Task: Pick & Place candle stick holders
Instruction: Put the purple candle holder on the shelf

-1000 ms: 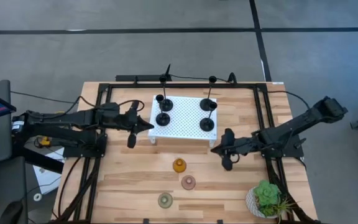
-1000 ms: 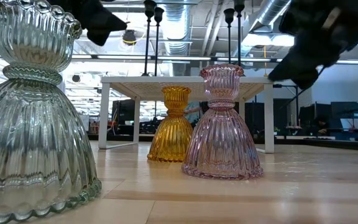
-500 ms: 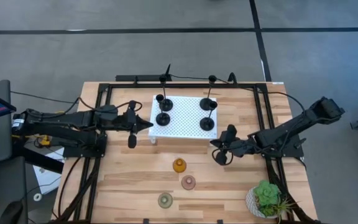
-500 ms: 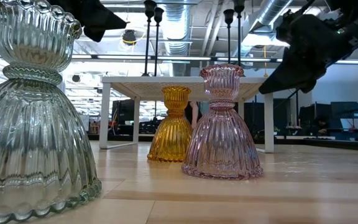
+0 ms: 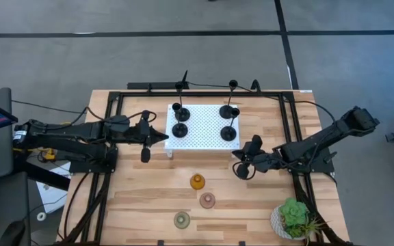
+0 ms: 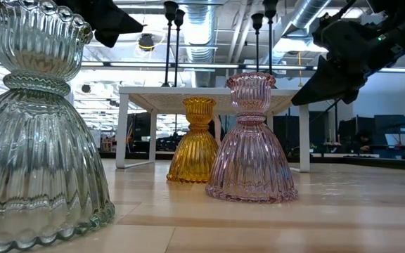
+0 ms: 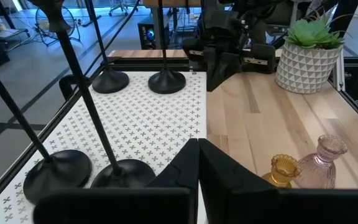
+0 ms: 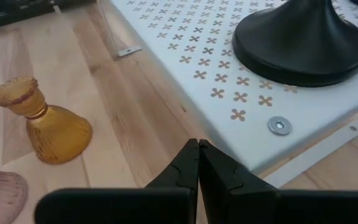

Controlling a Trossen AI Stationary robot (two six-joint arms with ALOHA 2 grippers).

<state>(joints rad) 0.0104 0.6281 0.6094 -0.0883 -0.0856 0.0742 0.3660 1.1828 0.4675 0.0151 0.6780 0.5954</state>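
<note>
Candle stick holders stand in two groups, four black stemmed ones [image 5: 228, 133] on the white perforated platform [image 5: 200, 140] and three ribbed glass ones [image 5: 197, 182] on the desk [image 5: 135, 198], likely fragile and slippery, best gripped at the narrow neck, while left gripper [image 5: 164, 137] and right gripper [image 5: 237, 156] keep jaws clenched, empty.

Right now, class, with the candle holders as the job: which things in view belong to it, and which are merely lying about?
Job:
- four black holders standing on the white platform
- amber holder, pink holder, green holder on the table
- left gripper and right gripper, both shut and empty

Lying about:
- potted plant
</note>
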